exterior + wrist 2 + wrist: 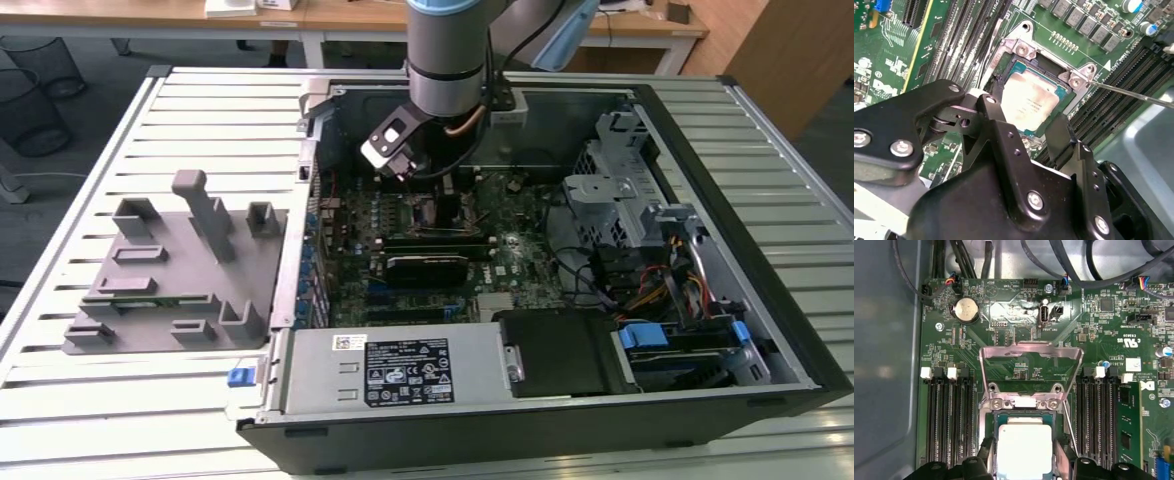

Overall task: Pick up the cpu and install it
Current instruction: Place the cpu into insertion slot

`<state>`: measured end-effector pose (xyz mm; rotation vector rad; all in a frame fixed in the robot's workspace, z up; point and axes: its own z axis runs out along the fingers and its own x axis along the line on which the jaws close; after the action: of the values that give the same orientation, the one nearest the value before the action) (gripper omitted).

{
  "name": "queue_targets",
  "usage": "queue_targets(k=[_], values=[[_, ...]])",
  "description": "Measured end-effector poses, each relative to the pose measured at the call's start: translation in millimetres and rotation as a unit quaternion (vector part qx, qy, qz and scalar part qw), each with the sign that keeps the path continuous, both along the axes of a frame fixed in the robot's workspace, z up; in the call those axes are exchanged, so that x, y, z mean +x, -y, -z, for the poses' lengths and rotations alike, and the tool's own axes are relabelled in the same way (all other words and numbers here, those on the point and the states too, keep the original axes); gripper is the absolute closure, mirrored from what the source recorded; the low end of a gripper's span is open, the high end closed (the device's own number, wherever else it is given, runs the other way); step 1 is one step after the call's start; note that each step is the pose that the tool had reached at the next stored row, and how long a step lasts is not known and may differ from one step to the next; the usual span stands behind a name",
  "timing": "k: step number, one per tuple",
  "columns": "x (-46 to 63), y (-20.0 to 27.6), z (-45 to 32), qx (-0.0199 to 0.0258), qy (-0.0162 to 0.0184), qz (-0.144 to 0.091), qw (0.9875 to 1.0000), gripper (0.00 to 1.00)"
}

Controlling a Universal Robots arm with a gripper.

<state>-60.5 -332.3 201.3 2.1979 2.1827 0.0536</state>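
Observation:
The cpu (pixel 1029 102) is a flat square chip with a shiny silver top, and it lies inside the open socket on the green motherboard (pixel 1019 315). The first wrist view has the cpu (pixel 1024 447) directly below the raised metal load plate (pixel 1029 365). My gripper (pixel 1026 119) reaches down over it, one black finger (pixel 996 117) beside each of two opposite edges, not shut on the chip. In the exterior view the gripper (pixel 430 190) hangs inside the computer case (pixel 747 180), over the socket area of the board.
Black memory slots (pixel 949 420) flank the socket on both sides, and a thin socket lever (pixel 1134 95) sticks out beside it. Cables (pixel 641 280), a drive cage (pixel 627 190) and a power supply (pixel 387 370) fill the case. A grey parts fixture (pixel 174 270) sits on the exterior view's left.

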Motion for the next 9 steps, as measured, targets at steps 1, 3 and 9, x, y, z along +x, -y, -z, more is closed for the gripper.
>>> queue_targets(k=[1, 3, 9], values=[[0.0, 0.0, -1.1, 0.0000, -0.0002, 0.000, 1.0000, 0.41], [0.0, 0.0, -3.0, 0.0000, -0.0005, 0.000, 1.0000, 0.53], [0.0, 0.0, -8.6, 0.0000, -0.0016, 0.000, 1.0000, 0.76]])
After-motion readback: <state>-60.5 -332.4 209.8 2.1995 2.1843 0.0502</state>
